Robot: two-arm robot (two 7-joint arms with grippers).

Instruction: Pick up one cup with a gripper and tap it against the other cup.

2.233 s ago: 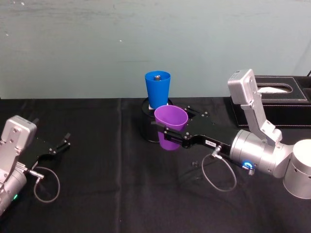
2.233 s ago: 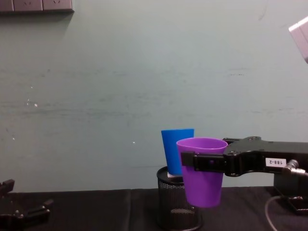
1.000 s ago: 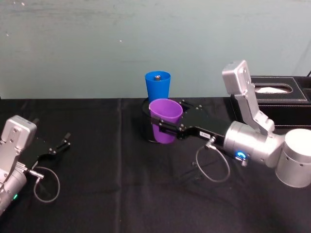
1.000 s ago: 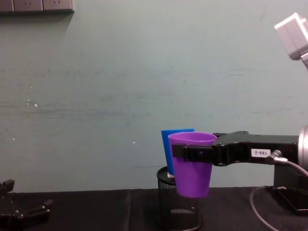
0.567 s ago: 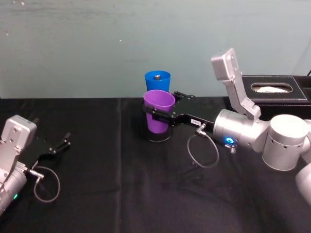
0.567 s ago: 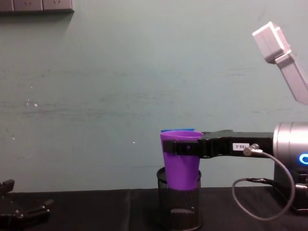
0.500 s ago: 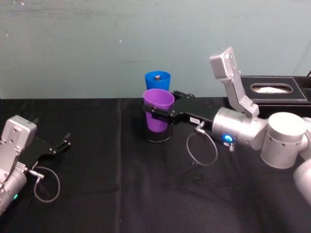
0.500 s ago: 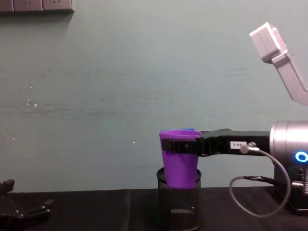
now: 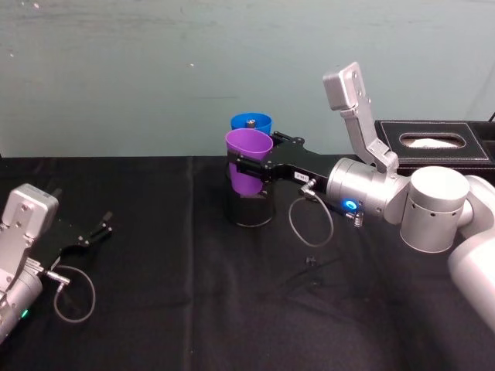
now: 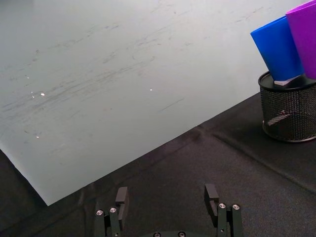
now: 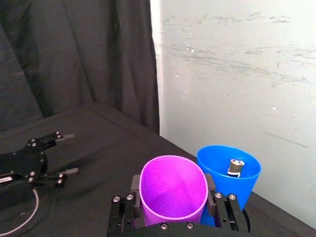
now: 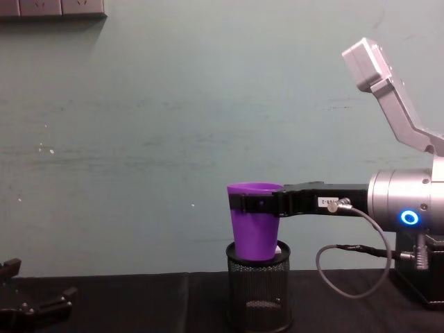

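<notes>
No writing can be read here. The printed things are small white labels (image 12: 325, 202) on the black bodies of both grippers; the right gripper (image 12: 253, 203) grips the purple cup (image 12: 253, 236) above the middle of the table's (image 9: 155, 309) far edge. The labels' dark marks are too small to make out in either the chest or the head view.

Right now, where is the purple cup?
Head view, centre: the purple cup sits in the right gripper, over the mesh holder, just in front of the blue cup.
</notes>
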